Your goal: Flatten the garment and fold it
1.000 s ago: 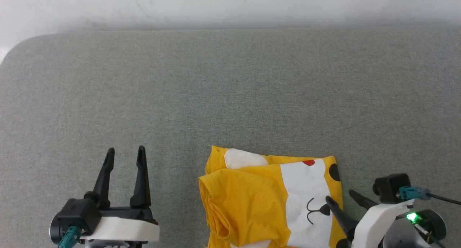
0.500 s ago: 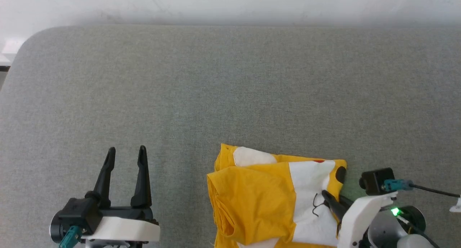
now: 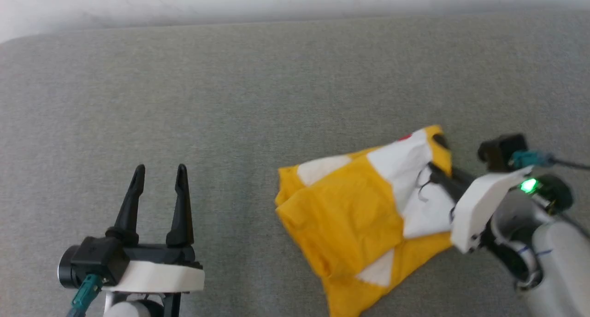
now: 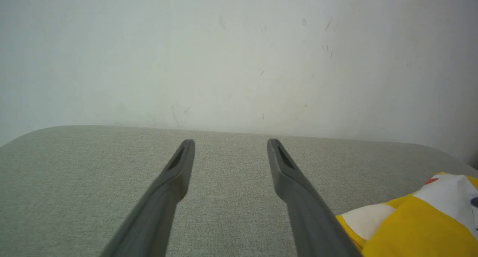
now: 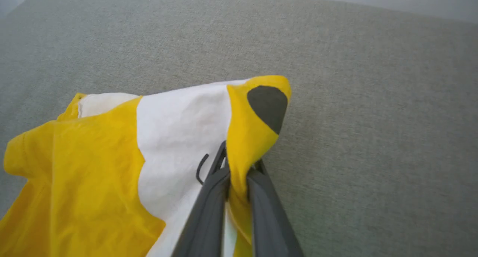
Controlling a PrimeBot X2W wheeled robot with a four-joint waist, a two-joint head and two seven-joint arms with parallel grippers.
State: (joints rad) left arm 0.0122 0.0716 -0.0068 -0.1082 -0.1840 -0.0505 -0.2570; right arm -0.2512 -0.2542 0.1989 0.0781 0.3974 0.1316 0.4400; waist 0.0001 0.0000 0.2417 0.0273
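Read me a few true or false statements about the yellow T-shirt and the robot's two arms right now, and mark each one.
1. The right jaws are shut on the yellow T-shirt. True.
2. The left jaws hold the T-shirt. False: they stand open, apart from it, holding nothing.
3. The T-shirt lies spread flat. False: it is bunched and folded over itself.
4. It rests on a grey fabric surface. True.
5. A black oval print sits near the pinched spot. True.

Wide-spread left end effector (image 4: 230, 142), garment (image 4: 418, 227) nearby
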